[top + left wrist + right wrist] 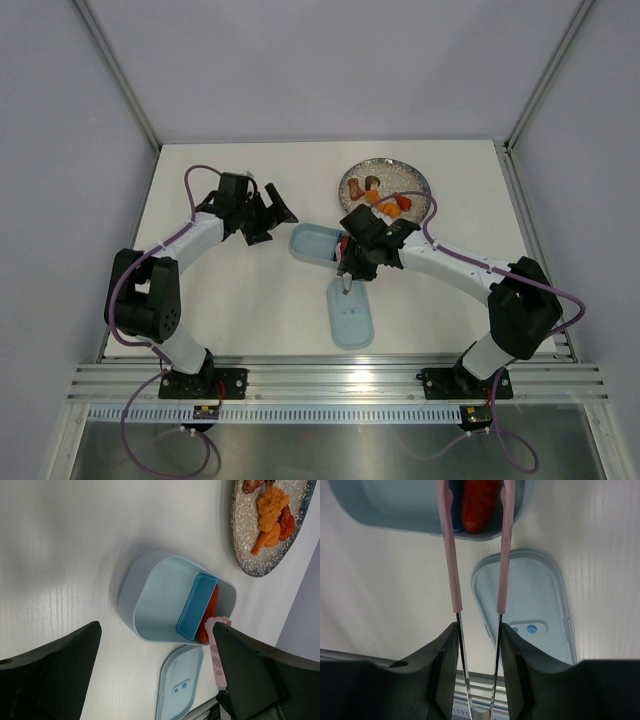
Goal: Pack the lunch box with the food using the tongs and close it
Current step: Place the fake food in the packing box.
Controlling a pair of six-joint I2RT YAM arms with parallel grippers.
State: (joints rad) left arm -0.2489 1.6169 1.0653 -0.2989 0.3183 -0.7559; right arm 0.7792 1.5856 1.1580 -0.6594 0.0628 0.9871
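Observation:
The pale-blue lunch box (308,243) stands open mid-table, with a blue divider (197,606) inside. A red piece of food (479,505) lies in its narrow compartment. My right gripper (352,262) is shut on the tongs (452,555), its fingers (442,665) pressing the metal shanks. The pink tips stand apart on either side of the red piece, holding nothing. More orange, red and brown food (385,203) sits on the speckled plate (412,178). The lid (351,313) lies flat in front of the box. My left gripper (268,218) hangs open left of the box.
The plate (250,545) is at the back right, just behind the right wrist. The lid (530,610) lies under the right gripper, near the table's front edge. The frame's rails (330,385) run along the front, and white walls enclose the table.

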